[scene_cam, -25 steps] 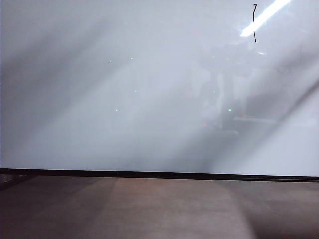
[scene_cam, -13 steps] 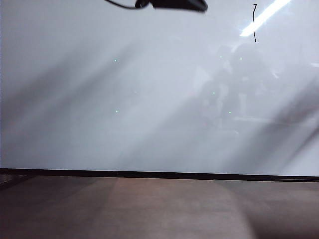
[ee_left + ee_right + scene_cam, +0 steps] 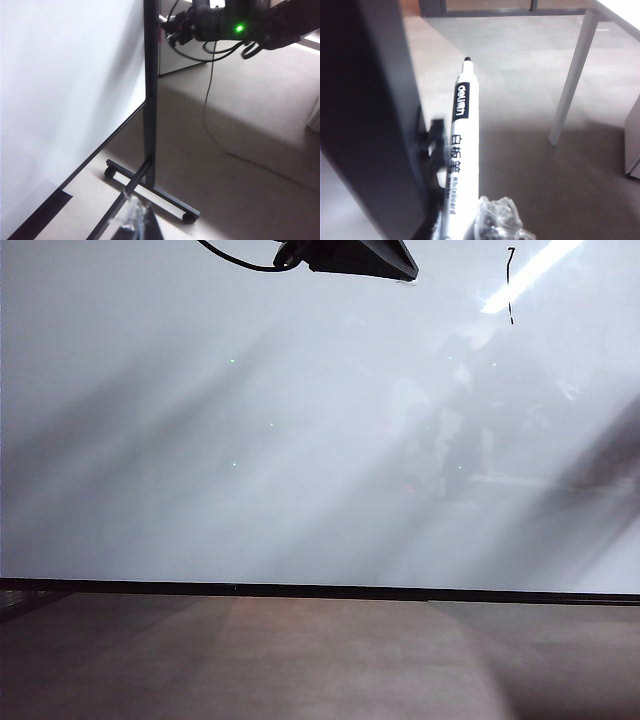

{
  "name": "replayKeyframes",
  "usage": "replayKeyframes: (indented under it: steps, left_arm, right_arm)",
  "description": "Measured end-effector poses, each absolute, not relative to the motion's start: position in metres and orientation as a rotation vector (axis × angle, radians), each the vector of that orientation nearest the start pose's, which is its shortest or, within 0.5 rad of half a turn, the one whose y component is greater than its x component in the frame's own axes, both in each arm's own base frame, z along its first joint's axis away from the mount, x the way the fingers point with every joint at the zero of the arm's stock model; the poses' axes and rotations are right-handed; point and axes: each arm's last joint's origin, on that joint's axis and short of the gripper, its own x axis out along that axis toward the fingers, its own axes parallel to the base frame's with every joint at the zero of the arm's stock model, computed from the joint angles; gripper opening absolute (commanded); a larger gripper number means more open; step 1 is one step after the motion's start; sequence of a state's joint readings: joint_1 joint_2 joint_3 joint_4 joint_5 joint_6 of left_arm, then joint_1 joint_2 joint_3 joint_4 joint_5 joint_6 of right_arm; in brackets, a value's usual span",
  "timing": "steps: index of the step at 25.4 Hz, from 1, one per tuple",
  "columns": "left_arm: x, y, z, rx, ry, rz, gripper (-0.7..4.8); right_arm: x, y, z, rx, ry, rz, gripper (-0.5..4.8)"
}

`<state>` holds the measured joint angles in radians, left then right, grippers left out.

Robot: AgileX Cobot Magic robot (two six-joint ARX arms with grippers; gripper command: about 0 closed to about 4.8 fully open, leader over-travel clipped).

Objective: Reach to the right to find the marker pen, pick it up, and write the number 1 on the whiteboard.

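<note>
White plastic formed the barrel of the marker pen (image 3: pixel 461 150), which carried a black label band and black printed lettering. In the right wrist view its long axis ran straight out from the right tool (image 3: pixel 470 225), and its small dark tip pointed away from the wrist toward the grey floor (image 3: pixel 520 90). The right tool was closed narrowly on the pen's rear end; clear wrapped padding on one finger (image 3: pixel 497 220) pressed against the barrel. A dark upright panel (image 3: pixel 365 115) stood just beside the pen, and a pale table leg (image 3: pixel 570 85) stood well apart on the floor.

In the exterior view the whiteboard (image 3: pixel 250 440) filled nearly everything above its thin black lower edge. The number 1 (image 3: pixel 511 285) sat near the board's upper right corner, a thin vertical stroke with a small hook on top. A black wedge-shaped part with a cable (image 3: pixel 355 256) hung at the board's top edge, left of the stroke and not touching it.

The left wrist view looked along the whiteboard (image 3: pixel 65 90) past its dark wheeled stand (image 3: pixel 149 100). Only a clear-padded tip of the left tool (image 3: pixel 132 220) showed; it was fully shut, on nothing.
</note>
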<state>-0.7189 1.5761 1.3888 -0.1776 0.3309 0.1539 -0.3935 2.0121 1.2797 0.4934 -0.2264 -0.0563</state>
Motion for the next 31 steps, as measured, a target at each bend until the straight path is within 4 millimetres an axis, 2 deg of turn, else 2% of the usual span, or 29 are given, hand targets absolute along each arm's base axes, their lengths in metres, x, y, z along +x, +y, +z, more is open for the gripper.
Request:
replayKeyframes:
  steps: [4,13,22,24,27,29,31]
  left_arm:
    - [0.266,-0.245,0.344,0.218,0.328,-1.063,-0.05]
    - [0.264,-0.243,0.338,0.236,0.395,-1.045,-0.05]
    - [0.264,-0.242,0.337,0.273,0.392,-1.051,-0.05]
    - [0.264,-0.242,0.337,0.287,0.384,-1.038,-0.05]
    - [0.265,-0.241,0.337,0.291,0.381,-1.03,-0.05]
    - [0.264,-0.241,0.337,0.292,0.382,-1.03,-0.05]
    - [0.261,-0.233,0.346,0.287,0.365,-1.015,-0.05]
  right_arm:
    - [0.419,-0.165,0.185,0.01,0.294,-0.157,-0.06]
    - [0.422,-0.158,0.182,-0.071,0.355,-0.188,-0.06]
    - [0.412,-0.177,0.184,-0.095,0.373,-0.142,-0.06]
    - [0.406,-0.178,0.195,-0.095,0.364,-0.148,-0.06]
    - [0.391,-0.187,0.236,-0.116,0.277,-0.23,-0.06]
    - [0.382,-0.19,0.251,-0.067,0.258,-0.252,-0.06]
    - [0.359,-0.199,0.267,-0.019,0.264,-0.303,-0.06]
